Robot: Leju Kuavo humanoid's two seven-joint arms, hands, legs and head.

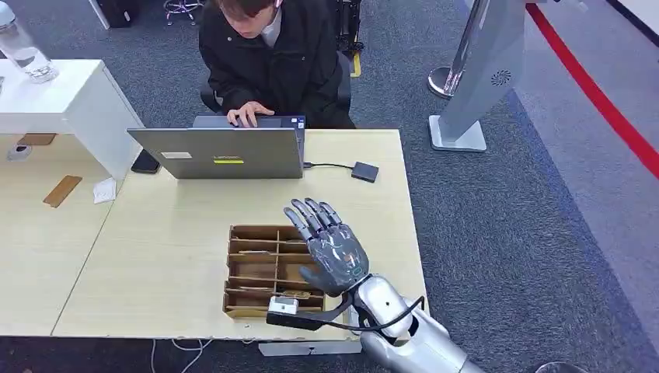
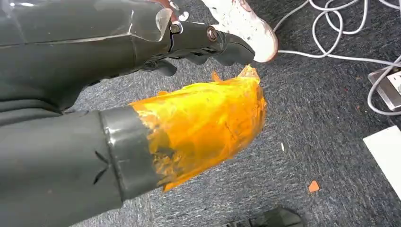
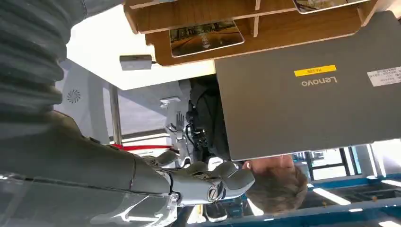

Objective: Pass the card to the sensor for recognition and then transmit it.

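Note:
A wooden divided tray (image 1: 250, 273) lies near the table's front edge with cards standing on edge in its compartments. One picture card (image 3: 206, 37) stands in a slot, and a second card (image 3: 326, 4) sits in a neighbouring one. My right hand (image 1: 330, 250) hovers over the tray's right side, its fingers (image 3: 222, 182) straight and spread, holding nothing. A small dark box (image 1: 364, 172) on a cable lies beyond the tray, beside the laptop; it is also seen as the grey box (image 3: 135, 61). My left hand (image 2: 189, 94) hangs over the floor and holds nothing; orange tape wraps its thumb (image 2: 208, 123).
A grey laptop (image 1: 217, 152) stands open behind the tray, with a person (image 1: 272, 54) typing at it. A white desk (image 1: 62, 97) with a bottle (image 1: 23, 47) adjoins on the left. A white stand (image 1: 475, 78) rises on the carpet to the right. Cables (image 2: 340, 42) lie on the floor.

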